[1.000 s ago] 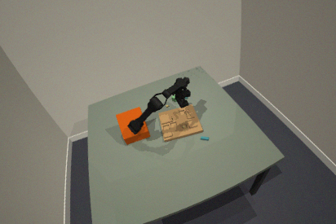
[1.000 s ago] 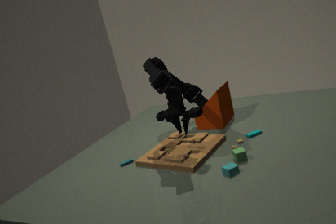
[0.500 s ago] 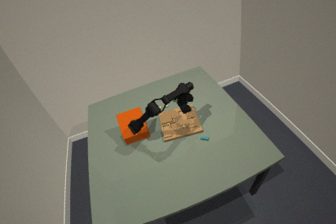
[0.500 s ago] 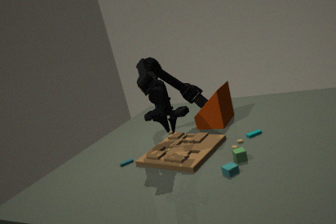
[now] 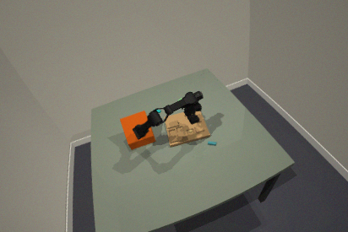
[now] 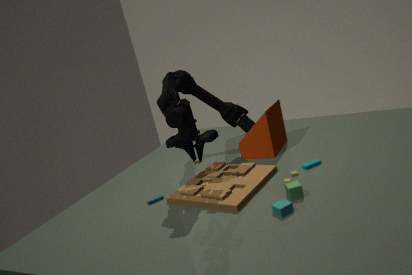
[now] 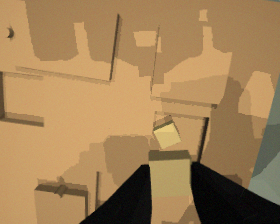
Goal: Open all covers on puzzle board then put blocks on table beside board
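My gripper (image 6: 197,158) (image 7: 169,171) is shut on a pale yellow block (image 7: 170,177) and holds it above the wooden puzzle board (image 5: 190,141) (image 6: 207,206) (image 7: 82,112). Another small yellow block (image 7: 167,136) shows in a well just ahead of the held block in the wrist view. An empty recess is at the left of that view, and a raised cover (image 7: 62,206) with a knob is at lower left. A teal cube (image 6: 282,208), a green cube (image 6: 294,191), two small yellow blocks (image 6: 294,173) (image 6: 287,180) and two teal bars (image 6: 311,164) (image 6: 155,199) lie off the board. Shadows obscure several covers.
A large orange block (image 5: 137,124) (image 6: 265,140) with a sloping face stands beside the board, near the arm's base. The grey-green table (image 5: 220,181) (image 6: 125,245) extends around the board. One teal bar (image 5: 212,142) lies near a board corner.
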Tool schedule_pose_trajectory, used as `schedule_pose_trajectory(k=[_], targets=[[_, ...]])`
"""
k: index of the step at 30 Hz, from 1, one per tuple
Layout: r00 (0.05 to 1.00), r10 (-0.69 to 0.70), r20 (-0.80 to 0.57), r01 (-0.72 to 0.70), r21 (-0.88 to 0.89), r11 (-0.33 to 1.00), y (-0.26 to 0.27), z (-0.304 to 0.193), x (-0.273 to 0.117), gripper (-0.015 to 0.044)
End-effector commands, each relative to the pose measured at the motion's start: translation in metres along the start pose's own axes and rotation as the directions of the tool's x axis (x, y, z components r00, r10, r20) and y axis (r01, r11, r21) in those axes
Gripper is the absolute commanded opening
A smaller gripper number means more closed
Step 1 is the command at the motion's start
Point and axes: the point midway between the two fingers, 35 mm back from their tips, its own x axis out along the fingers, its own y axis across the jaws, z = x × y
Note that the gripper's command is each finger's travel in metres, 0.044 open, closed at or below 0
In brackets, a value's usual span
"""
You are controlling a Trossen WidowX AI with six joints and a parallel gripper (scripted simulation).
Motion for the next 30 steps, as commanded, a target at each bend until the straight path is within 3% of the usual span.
schedule_pose_trajectory(k=[1, 30], targets=[[1.0, -0.006, -0.002, 0.006, -0.009, 1.0, -0.012, -0.006, 0.001, 0.008], [1.0, -0.021, -0.001, 0.021, -0.008, 1.0, -0.105, -0.071, -0.001, 0.008]])
